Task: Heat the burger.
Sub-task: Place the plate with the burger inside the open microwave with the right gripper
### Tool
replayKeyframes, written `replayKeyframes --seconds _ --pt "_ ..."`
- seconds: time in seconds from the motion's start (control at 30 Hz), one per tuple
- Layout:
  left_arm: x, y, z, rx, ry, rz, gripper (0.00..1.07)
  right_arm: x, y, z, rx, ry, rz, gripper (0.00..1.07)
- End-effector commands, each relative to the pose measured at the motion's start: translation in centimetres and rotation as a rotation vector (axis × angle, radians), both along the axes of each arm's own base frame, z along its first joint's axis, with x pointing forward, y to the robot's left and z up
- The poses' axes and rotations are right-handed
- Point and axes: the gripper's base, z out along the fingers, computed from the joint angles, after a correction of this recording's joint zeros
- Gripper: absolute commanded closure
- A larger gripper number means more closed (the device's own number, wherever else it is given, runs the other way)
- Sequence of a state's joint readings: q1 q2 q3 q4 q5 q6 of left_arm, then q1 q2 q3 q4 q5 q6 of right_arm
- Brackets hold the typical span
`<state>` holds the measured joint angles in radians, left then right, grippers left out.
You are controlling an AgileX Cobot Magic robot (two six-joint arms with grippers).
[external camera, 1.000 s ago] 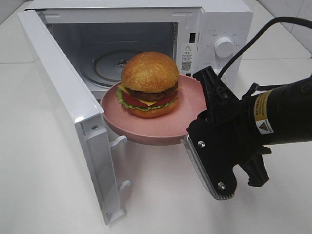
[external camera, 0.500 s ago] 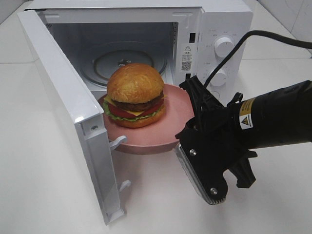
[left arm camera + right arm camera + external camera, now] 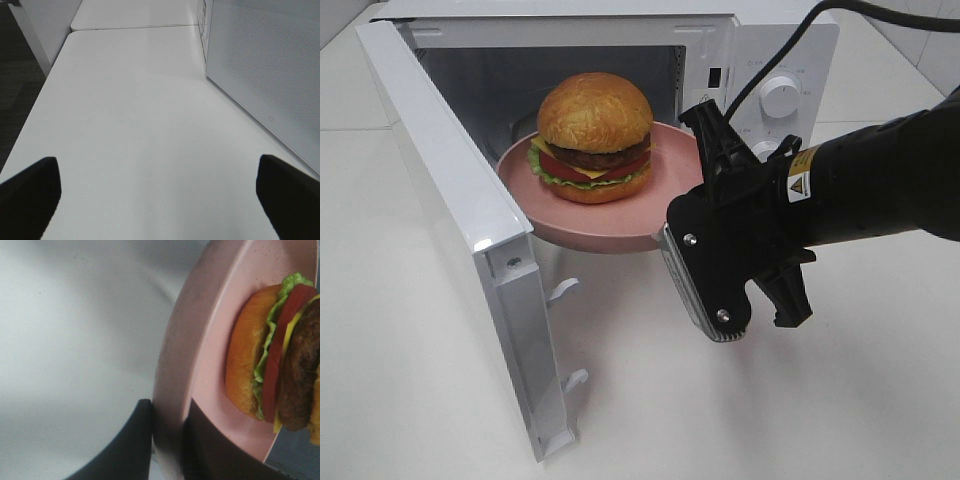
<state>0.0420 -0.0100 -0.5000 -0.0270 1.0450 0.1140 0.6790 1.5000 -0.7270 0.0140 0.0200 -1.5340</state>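
Right pincer [image 3: 167, 440] and load at the mouth of the microwave [image 3: 760, 60], which is standing toward the far edge of the counter [image 3: 880, 400]. I am gripping the pink plate [image 3: 650, 215] by its near rim alone, one finger above and one below; the burger [image 3: 595, 137] is sitting on the plate, roughly centred, and riding in the air partly inside the open cavity. The left pincer [image 3: 160, 200] is hanging with its fingers spread wide and nothing between them, over bare counter on the left side.

Hazards, as I am judging them:
- The plate is hanging out from a single rim grip; the burger's weight may be levering it downward, so the rim could slip or the plate could tip and shed the burger.
- The plate's left rim is passing close to the open door [image 3: 450, 210]; a small sideways drift could be knocking it there.
- The bun's dome is sitting high in the opening; lifting further risks brushing the cavity roof.
- The wrist body is crowding the control panel; reaching deeper may be striking the frame before the plate lands.
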Motion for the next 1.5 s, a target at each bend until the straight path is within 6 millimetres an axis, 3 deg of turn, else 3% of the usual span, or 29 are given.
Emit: replayKeyframes --seconds 0.03,0.5,0.77,1.1,1.5 --pt "-0.2 0.0 0.0 -0.003 -0.021 -0.002 0.07 1.4 1.0 0.6 0.048 -0.049 -0.01 0.99" --pt "-0.2 0.0 0.0 -0.003 -0.021 -0.002 0.07 4.4 3.4 -0.3 0.027 0.012 -0.029 1.01" --pt "-0.2 0.0 0.0 -0.003 -0.021 -0.002 0.07 5.7 4.4 0.4 0.023 0.033 -0.037 1.07" --pt "-0.2 0.0 0.0 -0.003 -0.021 -0.002 0.07 7.1 4.0 1.7 0.081 0.015 -0.104 1.07" --pt "-0.2 0.0 0.0 -0.001 -0.021 0.0 0.07 8.7 5.1 0.3 0.095 0.001 -0.11 1.07"
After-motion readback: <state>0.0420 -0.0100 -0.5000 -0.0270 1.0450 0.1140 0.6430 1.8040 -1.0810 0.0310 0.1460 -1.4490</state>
